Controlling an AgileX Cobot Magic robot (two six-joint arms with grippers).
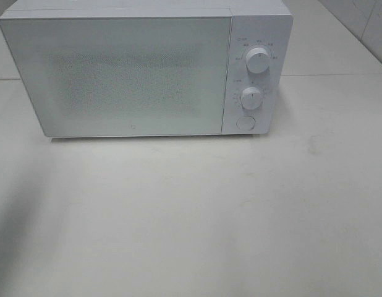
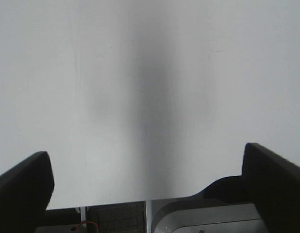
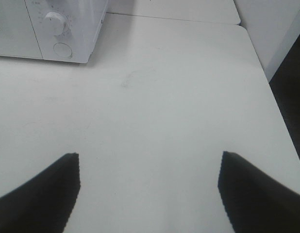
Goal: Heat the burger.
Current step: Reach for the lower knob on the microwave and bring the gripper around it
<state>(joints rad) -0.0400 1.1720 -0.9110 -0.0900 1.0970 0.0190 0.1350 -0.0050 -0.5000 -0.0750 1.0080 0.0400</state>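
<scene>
Left gripper (image 2: 146, 165), from its own wrist camera: spread wide, holding nothing, poised over pale table (image 2: 91, 73) crossed by a soft dark shadow. No burger here. Past the table's edge, a grey curved shape cut off by the frame; impossible to name.

Right gripper (image 3: 150, 158), from its wrist camera: likewise parted wide and empty, well apart from the microwave (image 3: 67, 34), with only one corner, the lower knob (image 3: 55, 22) and the round button (image 3: 62, 50) in frame. No burger on this stretch of table either, only a faint smudge.

From the high camera: microwave squarely ahead, door (image 1: 117, 74) shut, upper knob (image 1: 258, 60) above the lower knob and round button in a column on the right of the front. Neither arm in sight. No food on the table in front.

Burger: in none of the three views. Possibly behind the door already, possibly off camera; frosted panel too opaque to tell, no glow through it. Hence hard to place the task: either nothing begun, with opening, loading, closing and setting the dials all left, or loading done and heating yet to confirm. Dial markings too small to read, so no reading of any set time.
</scene>
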